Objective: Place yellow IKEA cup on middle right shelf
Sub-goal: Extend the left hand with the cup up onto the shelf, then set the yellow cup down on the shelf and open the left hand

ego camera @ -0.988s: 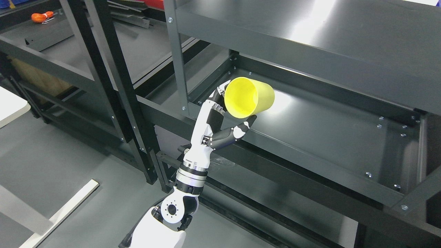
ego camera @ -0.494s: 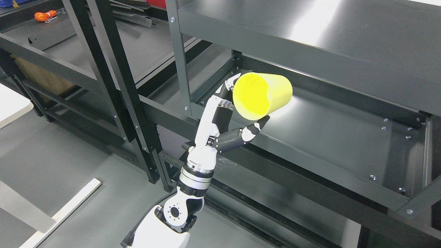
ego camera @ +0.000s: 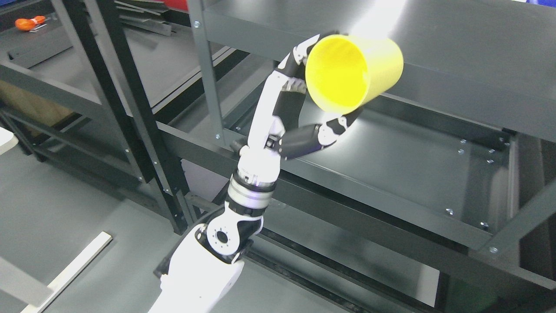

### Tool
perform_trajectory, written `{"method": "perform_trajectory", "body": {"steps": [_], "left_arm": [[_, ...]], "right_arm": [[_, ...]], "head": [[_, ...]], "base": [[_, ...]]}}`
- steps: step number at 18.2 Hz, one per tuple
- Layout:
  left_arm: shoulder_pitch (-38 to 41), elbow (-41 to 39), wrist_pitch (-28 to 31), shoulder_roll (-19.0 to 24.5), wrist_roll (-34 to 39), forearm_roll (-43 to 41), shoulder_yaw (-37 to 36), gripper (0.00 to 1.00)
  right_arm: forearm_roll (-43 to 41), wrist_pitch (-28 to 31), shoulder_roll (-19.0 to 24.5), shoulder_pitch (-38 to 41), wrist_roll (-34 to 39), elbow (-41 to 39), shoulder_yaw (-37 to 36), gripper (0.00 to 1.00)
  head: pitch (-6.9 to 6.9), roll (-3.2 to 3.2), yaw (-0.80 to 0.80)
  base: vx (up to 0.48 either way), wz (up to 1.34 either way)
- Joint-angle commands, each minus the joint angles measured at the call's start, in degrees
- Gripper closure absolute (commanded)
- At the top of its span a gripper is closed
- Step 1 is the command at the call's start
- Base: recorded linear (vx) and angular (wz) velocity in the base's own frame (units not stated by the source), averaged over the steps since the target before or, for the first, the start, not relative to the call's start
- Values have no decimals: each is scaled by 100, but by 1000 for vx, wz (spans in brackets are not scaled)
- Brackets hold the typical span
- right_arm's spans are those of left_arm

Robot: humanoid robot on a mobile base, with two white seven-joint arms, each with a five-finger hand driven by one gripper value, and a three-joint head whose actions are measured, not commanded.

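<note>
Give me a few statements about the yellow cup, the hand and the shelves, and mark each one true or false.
1. The left hand grasps the yellow cup. True.
2. The cup stands upright on the middle shelf. False: it is held in the air, tipped on its side, with its open mouth towards the camera.
3. Something is inside the cup. False: its inside looks empty.
4. An orange object lies on the shelf unit at far left. True.
5. The right hand is also on the cup. False: no right hand is in view.
</note>
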Motion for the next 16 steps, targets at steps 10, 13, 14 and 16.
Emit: {"method": "perform_trajectory", "body": {"steps": [10,13,14,16], "left_arm": [[-2200,895,2997,100,1301,1490,541,100],[-2622,1458,3489,100,1469,1938,567,100],[-2710,1590,3648,100,1487,2070,567,100],[-2947,1932,4034,100,1574,2298,576,100]], "right_arm": [[-141,-26,-100,69,-4,0,97,1],[-141,-26,-100,78,-4,0,97,1],[-141,-26,-100,78,-4,0,97,1],[-141,-26,-100,78,-4,0,97,1]], "head": [[0,0,0],[0,0,0],[0,0,0],[0,0,0]], "base": [[-6,-153],[28,-82],[30,-98],[23,-64]]}}
